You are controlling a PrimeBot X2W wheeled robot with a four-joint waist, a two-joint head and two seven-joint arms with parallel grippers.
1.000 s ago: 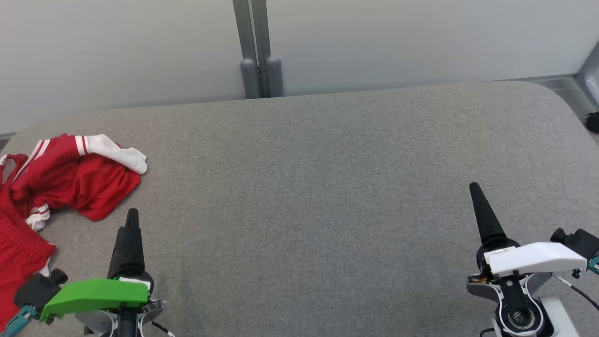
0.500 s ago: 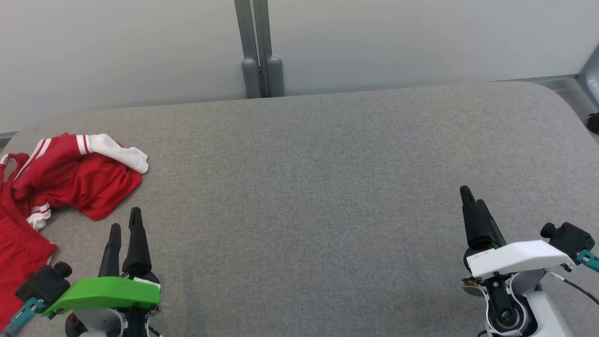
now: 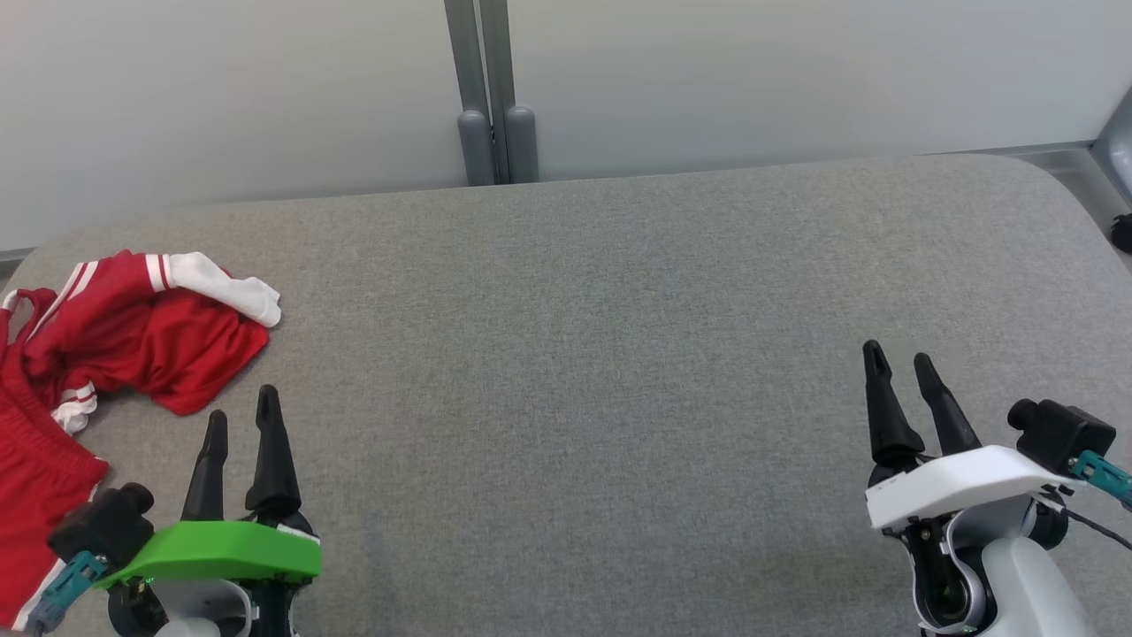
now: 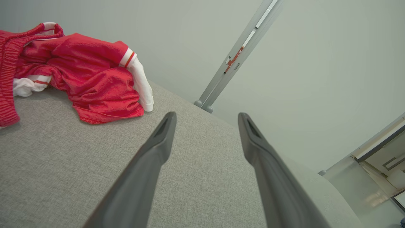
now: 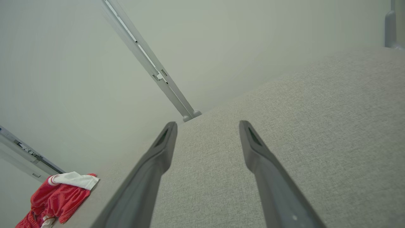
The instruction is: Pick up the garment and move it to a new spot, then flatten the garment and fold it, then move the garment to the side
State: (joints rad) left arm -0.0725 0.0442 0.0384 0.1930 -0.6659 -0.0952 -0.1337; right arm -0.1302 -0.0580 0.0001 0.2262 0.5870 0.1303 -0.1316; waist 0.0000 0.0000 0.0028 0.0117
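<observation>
Left gripper (image 3: pixel 241 405) is being held open-jawed and empty at the head view's lower left, just below the garment (image 3: pixel 133 336), not touching it. Right gripper (image 3: pixel 898 354) is being held likewise spread and empty at lower right. The garment is lying crumpled at the table's (image 3: pixel 575 372) left edge, cut off by the frame. Between the grippers wide room is being offered, up to the rounded far edge.

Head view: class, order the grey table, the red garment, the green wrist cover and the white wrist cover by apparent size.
1. grey table
2. red garment
3. green wrist cover and white wrist cover: look alike, unranked.
</observation>
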